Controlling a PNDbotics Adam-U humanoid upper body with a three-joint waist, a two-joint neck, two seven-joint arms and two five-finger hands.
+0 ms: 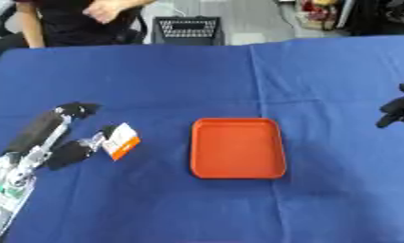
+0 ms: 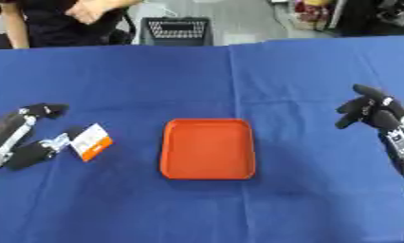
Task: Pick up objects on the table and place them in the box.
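An orange tray-like box (image 1: 238, 148) lies flat in the middle of the blue table, with nothing in it. To its left my left hand (image 1: 62, 149) pinches a small white and orange packet (image 1: 121, 141) between thumb and a finger, low over the cloth. My right hand (image 2: 370, 111) hovers at the right edge, well away from the box, its fingers relaxed and holding nothing.
The blue cloth (image 1: 197, 80) covers the whole table. A black basket (image 1: 187, 30) stands on the floor beyond the far edge, next to a seated person (image 1: 81, 19). Clutter shows at the far right corner.
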